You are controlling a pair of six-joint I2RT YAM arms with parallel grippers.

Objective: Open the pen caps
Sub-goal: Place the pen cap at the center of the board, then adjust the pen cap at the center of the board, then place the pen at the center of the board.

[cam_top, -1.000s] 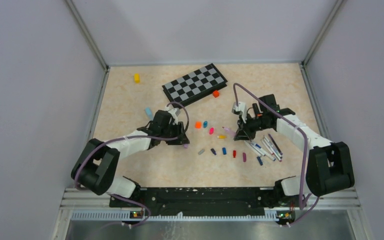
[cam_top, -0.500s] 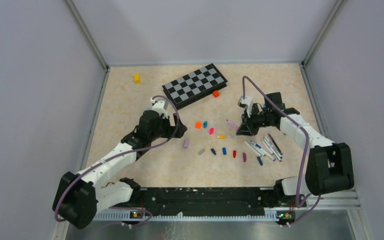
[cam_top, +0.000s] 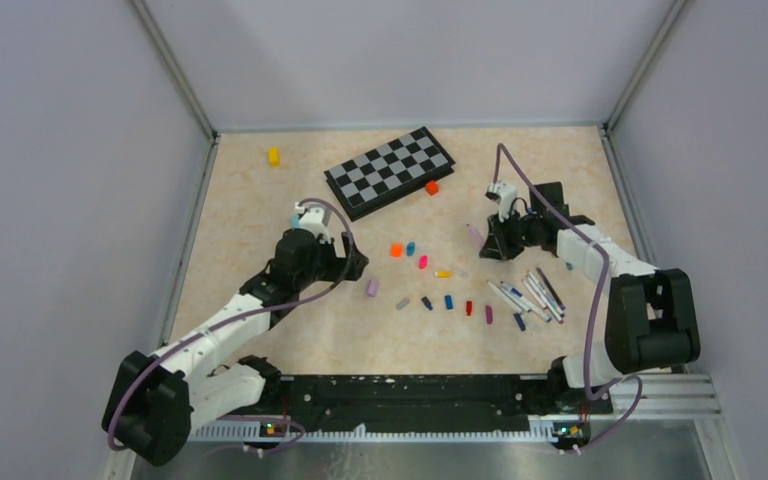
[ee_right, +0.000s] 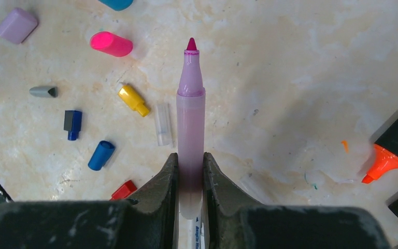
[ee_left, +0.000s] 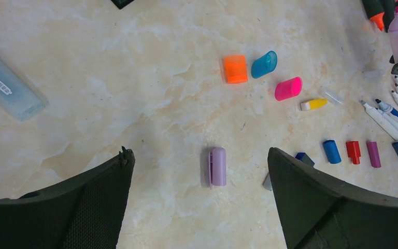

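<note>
Now the left gripper (ee_left: 199,155) gapes wide above a lilac cap (ee_left: 217,166); the right gripper (ee_right: 190,158), toward the table (cam_top: 260,220)'s right edge, is clamped on an uncapped lilac pen (ee_right: 190,104).

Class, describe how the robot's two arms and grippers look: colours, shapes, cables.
Both the left arm and right arm have white link shells between bulky black joints. A purple cable loops along each. The left gripper and right gripper each carry two matt black, wedge-shaped fingers with finely textured faces.
</note>
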